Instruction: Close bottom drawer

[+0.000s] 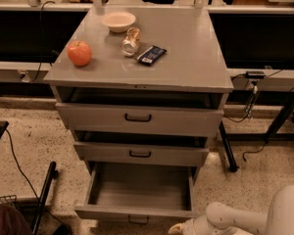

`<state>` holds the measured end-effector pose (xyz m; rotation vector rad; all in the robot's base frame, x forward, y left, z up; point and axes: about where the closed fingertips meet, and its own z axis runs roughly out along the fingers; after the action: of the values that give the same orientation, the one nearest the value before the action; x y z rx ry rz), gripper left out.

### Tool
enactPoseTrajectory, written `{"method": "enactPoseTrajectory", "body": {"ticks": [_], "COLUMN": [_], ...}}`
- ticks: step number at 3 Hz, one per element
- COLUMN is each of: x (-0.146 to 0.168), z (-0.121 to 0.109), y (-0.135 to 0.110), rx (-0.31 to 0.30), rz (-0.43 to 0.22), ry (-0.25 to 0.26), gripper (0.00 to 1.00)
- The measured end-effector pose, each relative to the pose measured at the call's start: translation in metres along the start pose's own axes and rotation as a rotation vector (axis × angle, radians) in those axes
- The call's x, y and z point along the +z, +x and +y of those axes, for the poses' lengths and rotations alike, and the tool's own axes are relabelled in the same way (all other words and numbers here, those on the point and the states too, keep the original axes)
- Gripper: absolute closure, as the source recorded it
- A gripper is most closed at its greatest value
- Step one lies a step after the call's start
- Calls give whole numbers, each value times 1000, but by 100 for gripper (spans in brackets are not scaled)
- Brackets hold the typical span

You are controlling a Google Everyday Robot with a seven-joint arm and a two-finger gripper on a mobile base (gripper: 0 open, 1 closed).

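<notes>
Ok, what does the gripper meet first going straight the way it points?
Likely the front of the bottom drawer, near its right end; the gripper, low right of it, points left. Depth unclear.

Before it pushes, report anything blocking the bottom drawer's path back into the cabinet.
Nothing visible does. The bottom drawer stands pulled out, nothing seen inside it; the end effector sits low by the right end of its front.

Grey bottom drawer [139, 192], wide open, black bar handle; end effector [179, 227] beside its front's right end.
</notes>
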<state>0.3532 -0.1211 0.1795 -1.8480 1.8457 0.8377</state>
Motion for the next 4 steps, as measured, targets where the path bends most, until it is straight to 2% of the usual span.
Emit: {"method": "enactPoseTrajectory", "body": {"ticks": [1,2,3,4], "x": [19,29,30,26], "z": [-18,-46,-79,-122], "y": [15,30,29,18], "rx": [51,62,52,32], "rz": [-14,-35,-42,-53], "ry": [44,126,204,303], "gripper": [66,89,100,100]}}
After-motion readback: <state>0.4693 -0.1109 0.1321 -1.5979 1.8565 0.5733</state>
